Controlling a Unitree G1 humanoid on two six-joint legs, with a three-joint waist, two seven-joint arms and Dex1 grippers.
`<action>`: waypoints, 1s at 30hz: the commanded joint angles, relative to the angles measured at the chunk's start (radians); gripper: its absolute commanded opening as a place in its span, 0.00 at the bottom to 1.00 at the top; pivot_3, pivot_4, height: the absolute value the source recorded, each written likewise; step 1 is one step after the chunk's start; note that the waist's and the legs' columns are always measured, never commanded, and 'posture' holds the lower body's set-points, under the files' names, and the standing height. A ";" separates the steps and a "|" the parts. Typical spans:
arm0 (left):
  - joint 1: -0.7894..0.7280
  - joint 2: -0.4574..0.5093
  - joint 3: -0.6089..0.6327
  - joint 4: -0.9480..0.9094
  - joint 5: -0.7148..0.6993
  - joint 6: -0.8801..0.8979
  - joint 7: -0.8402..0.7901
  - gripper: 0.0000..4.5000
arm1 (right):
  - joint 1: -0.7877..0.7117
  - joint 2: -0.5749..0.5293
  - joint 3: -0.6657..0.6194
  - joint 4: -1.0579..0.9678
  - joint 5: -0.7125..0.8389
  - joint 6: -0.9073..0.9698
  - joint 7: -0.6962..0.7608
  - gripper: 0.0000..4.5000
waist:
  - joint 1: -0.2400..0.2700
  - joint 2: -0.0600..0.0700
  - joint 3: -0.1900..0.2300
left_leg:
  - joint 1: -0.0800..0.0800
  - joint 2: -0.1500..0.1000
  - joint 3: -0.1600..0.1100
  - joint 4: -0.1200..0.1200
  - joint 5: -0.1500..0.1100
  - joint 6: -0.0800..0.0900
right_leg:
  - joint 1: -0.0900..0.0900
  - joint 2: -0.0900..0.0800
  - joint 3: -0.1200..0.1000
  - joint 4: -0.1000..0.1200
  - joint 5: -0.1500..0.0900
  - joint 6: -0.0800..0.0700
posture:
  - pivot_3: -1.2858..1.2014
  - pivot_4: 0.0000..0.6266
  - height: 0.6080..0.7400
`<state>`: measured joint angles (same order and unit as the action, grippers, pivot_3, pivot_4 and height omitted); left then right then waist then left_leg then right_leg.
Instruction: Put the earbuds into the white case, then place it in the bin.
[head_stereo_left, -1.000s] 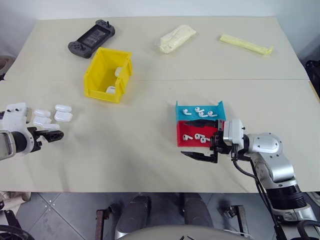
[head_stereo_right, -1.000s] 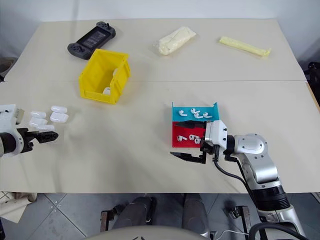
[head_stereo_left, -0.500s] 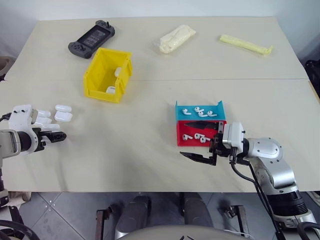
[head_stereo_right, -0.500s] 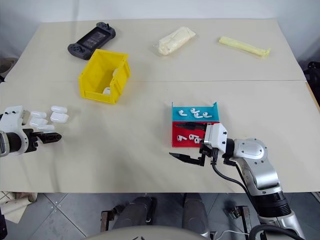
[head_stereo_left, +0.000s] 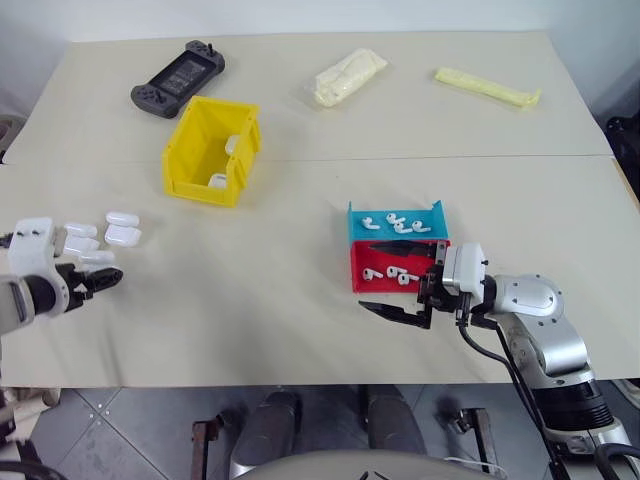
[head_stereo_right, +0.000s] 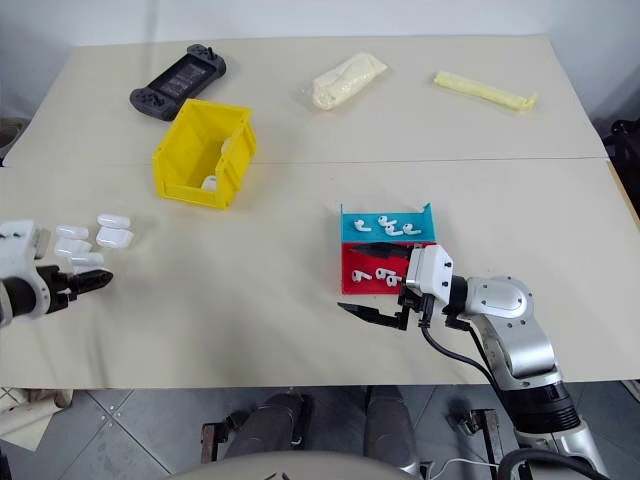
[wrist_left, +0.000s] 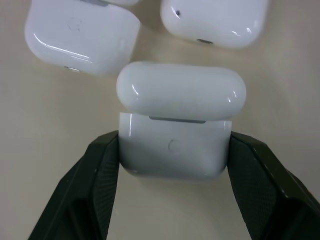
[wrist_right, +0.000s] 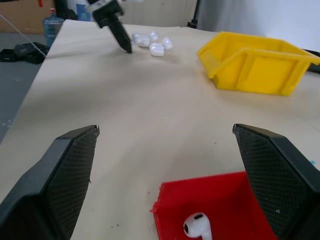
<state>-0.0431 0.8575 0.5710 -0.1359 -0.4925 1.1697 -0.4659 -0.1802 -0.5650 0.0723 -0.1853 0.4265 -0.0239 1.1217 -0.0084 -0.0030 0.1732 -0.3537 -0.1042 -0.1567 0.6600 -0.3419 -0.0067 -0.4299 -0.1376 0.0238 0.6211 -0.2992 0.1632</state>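
Bearing no readable writing, white case (wrist_left: 175, 145) sits clamped in left gripper (wrist_left: 174, 165).

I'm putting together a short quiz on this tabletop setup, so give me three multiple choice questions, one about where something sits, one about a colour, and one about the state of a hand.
1. Where is the black game console?
A. Beyond the bin, near the table's far edge
B. Inside the red tray
C. Beside the right hand

2. What colour is the bin?
A. Teal
B. Red
C. Yellow

3. What is the left hand doing?
A. Hanging open over a tray
B. Closed on a white case
C. Holding a single earbud

Answers:
1 A, the console lies past the bin toward the far edge.
2 C, its tall walls are bright yellow.
3 B, the left wrist view shows both fingers pressed against the sides of the white case.
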 joint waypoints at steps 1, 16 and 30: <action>0.091 -0.111 0.132 -0.205 -0.099 -0.251 -0.157 0.63 | -0.016 0.000 -0.014 0.003 0.009 -0.017 0.008 1.00 | 0.007 -0.001 0.000 | 0.000 0.000 0.000 0.000 0.000 0.000 | 0.000 0.000 0.000 -0.001 0.000 0.000 | 0.52 0.24 1.00; -0.066 -0.525 -0.432 -0.282 -0.001 -1.040 -0.473 0.63 | 0.081 -0.106 -0.183 -0.096 0.042 0.033 -0.047 1.00 | 0.035 -0.001 0.001 | 0.000 0.005 0.004 0.003 -0.002 -0.001 | 0.003 0.007 0.000 -0.008 0.005 -0.002 | 0.52 0.24 1.00; -0.329 -0.720 -0.705 0.131 -0.037 -1.234 -0.741 0.63 | 0.465 -0.245 -0.557 -0.121 0.030 0.011 -0.028 1.00 | 0.026 -0.003 0.001 | 0.002 0.000 0.014 0.004 -0.002 0.004 | 0.004 0.008 0.009 -0.010 0.008 0.002 | 0.52 0.24 1.00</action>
<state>-0.3640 0.1399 -0.1384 -0.0116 -0.5054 -0.0452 -1.1962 0.2941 -0.7889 -0.4686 -0.2733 0.4479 -0.0171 1.0898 0.0180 -0.0057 0.1747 -0.3513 -0.1031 -0.1410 0.6644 -0.3444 -0.0023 -0.4261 -0.1293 0.0337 0.6112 -0.2909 0.1650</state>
